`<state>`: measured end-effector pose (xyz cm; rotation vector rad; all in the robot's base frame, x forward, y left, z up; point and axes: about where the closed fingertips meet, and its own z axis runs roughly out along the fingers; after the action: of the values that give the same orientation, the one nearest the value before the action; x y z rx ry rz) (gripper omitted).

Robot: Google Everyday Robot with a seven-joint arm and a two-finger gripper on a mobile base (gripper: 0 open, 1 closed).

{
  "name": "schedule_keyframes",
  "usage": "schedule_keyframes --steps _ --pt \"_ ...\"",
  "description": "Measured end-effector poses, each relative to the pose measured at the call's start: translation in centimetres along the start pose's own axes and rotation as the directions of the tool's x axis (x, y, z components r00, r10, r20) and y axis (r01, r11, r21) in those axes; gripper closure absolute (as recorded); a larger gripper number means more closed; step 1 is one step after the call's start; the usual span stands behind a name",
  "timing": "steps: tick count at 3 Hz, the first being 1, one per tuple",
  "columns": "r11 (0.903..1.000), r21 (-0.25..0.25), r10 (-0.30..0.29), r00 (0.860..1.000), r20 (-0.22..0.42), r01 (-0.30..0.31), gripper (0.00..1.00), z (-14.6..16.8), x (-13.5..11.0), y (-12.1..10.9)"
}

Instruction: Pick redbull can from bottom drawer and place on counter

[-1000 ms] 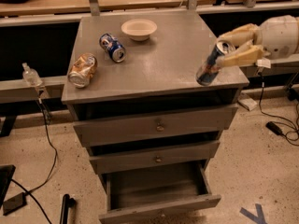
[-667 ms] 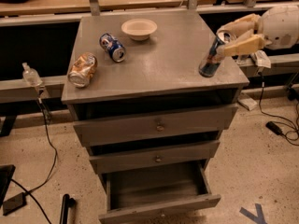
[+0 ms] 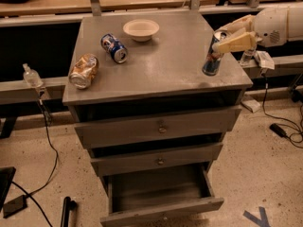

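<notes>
The redbull can is slim, blue and silver, and stands slightly tilted over the right side of the grey counter, near its right edge. Its base is at or just above the surface; I cannot tell which. My gripper reaches in from the right and is shut on the can's upper part, with the tan fingers on either side. The bottom drawer is pulled open below and holds nothing that I can see.
A cream bowl, a short blue can on its side and an orange-brown can on its side lie on the counter's left and back. Two shut drawer fronts with knobs sit above the open drawer. Cables run across the floor.
The gripper has carried the can a little back and inward from the counter's front right edge. The can now stands more upright.
</notes>
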<state>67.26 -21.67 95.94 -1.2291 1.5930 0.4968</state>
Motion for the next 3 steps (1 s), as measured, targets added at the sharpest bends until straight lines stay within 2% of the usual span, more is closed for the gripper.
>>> schedule_keyframes --steps 1,2,3 --pt "0.9987 0.026 0.045 0.997 -0.055 -0.044 1.00 1.43 1.98 -0.87" --pt "0.9984 0.026 0.052 0.997 -0.062 -0.051 0.87 1.90 2.29 -0.94" --pt "0.9985 0.018 0.053 0.997 -0.061 -0.051 0.56 2.38 2.30 -0.83"
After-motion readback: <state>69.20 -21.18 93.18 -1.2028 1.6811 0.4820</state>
